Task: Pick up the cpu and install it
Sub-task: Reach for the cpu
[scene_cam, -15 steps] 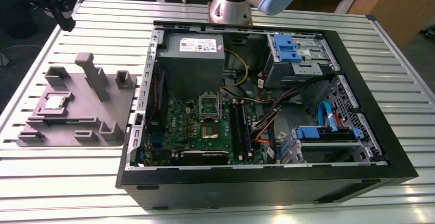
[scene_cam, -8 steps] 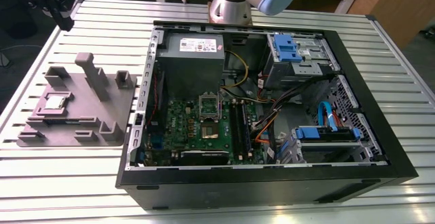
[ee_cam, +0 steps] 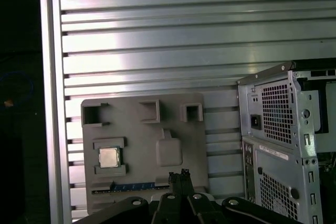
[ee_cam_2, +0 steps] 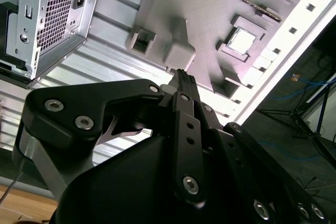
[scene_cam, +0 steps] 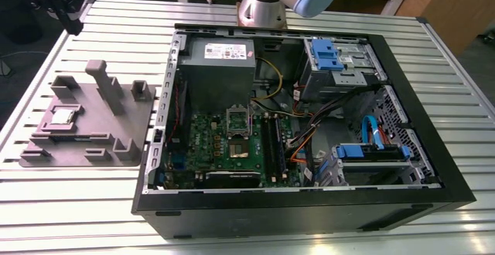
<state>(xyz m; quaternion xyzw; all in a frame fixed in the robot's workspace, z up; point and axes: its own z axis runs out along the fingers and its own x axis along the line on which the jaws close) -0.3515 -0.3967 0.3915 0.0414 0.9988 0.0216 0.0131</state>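
Observation:
The cpu (scene_cam: 62, 116) is a small silvery square chip lying flat in a recess of the grey plastic plate (scene_cam: 131, 133), at the exterior view's left. In both wrist views the cpu (ee_cam: 108, 157) (ee_cam_2: 242, 40) is well apart from my gripper (ee_cam: 178, 173) (ee_cam_2: 184, 76). The gripper hangs high above the plate with its black fingers pressed together and nothing between them. The green motherboard (scene_cam: 208, 139) lies inside the open computer case, and its dark square socket (scene_cam: 236, 149) is uncovered.
The black computer case (scene_cam: 433, 168) fills the table's middle and right, with a grey power supply box (scene_cam: 218, 64), blue drive brackets (scene_cam: 325, 55) and cables inside. Upright blocks (scene_cam: 104, 84) rise from the plate. The slatted metal table (ee_cam: 184, 35) spreads around both.

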